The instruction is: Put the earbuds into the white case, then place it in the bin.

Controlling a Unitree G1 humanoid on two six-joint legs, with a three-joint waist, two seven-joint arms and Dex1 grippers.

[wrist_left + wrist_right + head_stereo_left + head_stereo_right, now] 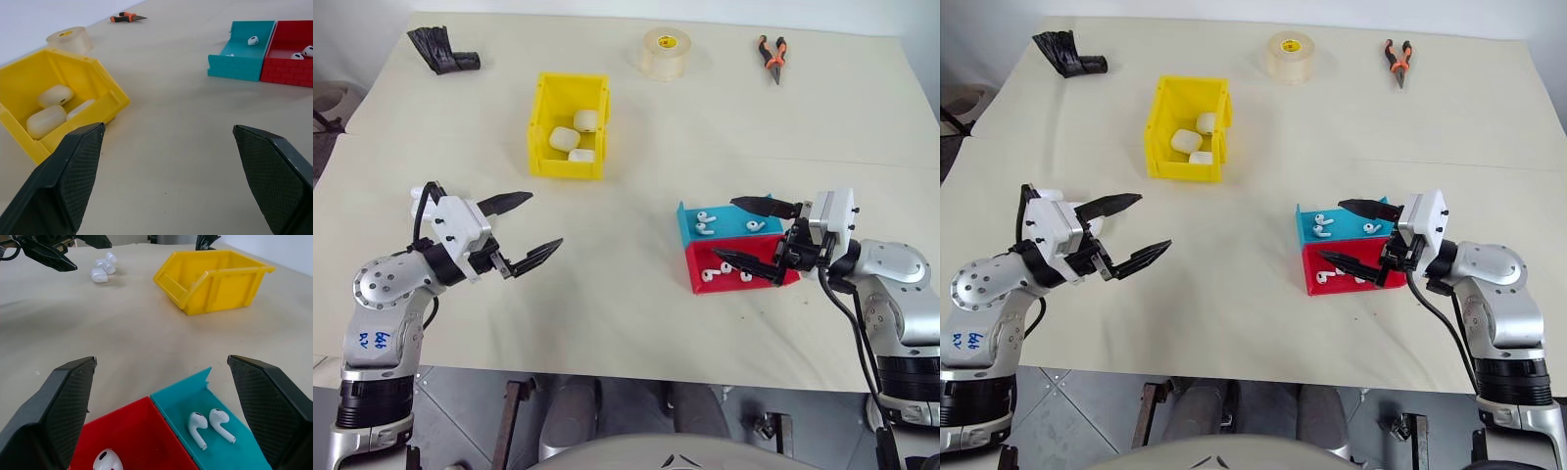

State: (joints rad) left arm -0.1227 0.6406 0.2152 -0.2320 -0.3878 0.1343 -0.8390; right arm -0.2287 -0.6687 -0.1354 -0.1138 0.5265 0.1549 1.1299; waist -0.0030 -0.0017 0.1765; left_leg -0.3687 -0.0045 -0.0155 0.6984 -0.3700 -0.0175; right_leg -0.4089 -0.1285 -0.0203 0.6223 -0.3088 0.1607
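Cream table. Bin [569, 139] toward far-left edge already holds three white cases [564, 138]. Earbuds [708, 221] lie loose in blue tray [1311, 221] and red tray [1314, 284] near right edge. Further cases [102, 268], seemingly, beside left gripper [523, 232]. Left gripper and right gripper [744, 234] both spread, empty; work remains.

Yellow bin [568, 127], blue tray [690, 223], red tray [697, 262].

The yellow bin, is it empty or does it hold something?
Not empty: the yellow bin holds three white cases, all with lids shut.
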